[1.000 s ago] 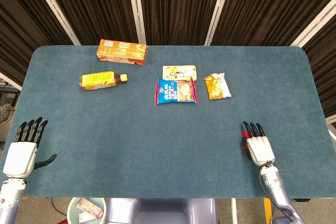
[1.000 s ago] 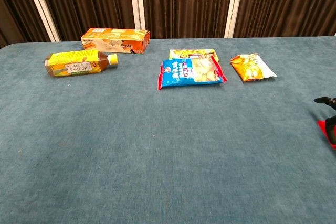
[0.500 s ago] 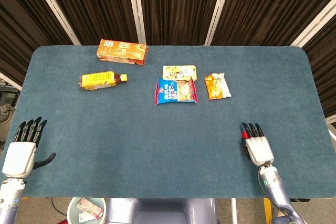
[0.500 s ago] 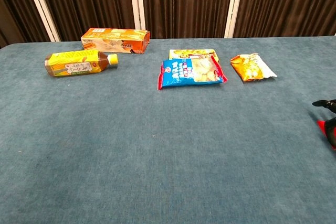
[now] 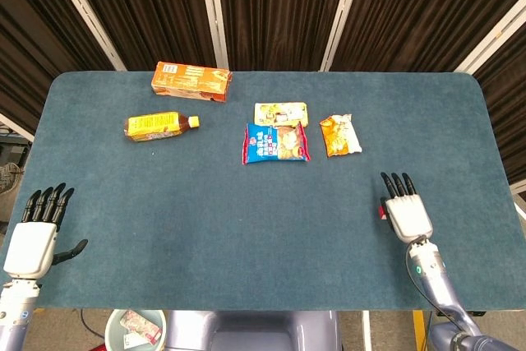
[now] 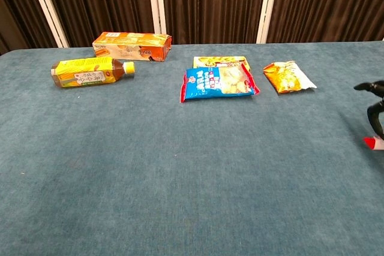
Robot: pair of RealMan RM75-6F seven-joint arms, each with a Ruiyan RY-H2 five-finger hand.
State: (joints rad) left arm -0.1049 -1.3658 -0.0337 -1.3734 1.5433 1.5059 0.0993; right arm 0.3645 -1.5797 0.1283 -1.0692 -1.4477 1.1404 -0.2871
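Moved since a second ago: right hand (image 5: 408,214), now slightly further up the table toward the snack packets, and a small red-and-white item with it; everything else unchanged.

Right hand: palm down over the blue cloth table (image 5: 205,228), fingers extended and apart, closing on the small red-and-white item under its palm. In the chest view only its dark fingertips (image 6: 373,97) show at the right edge.

Left hand (image 5: 33,240): at the near left table edge, fingers straight and spread, released, holding nothing.

Orange snack packet (image 5: 339,135): flat on the cloth, the snack packet nearest the right hand, yet well apart from it.

Blue snack packet (image 5: 276,143): just left of the orange one.

Yellow packet (image 5: 281,113): just behind the blue packet, touching or overlapping it.

Bottle with yellow label (image 5: 160,125): lying on its side, left part of the table.

Orange carton (image 5: 191,80): lying behind the bottle, near the far edge.
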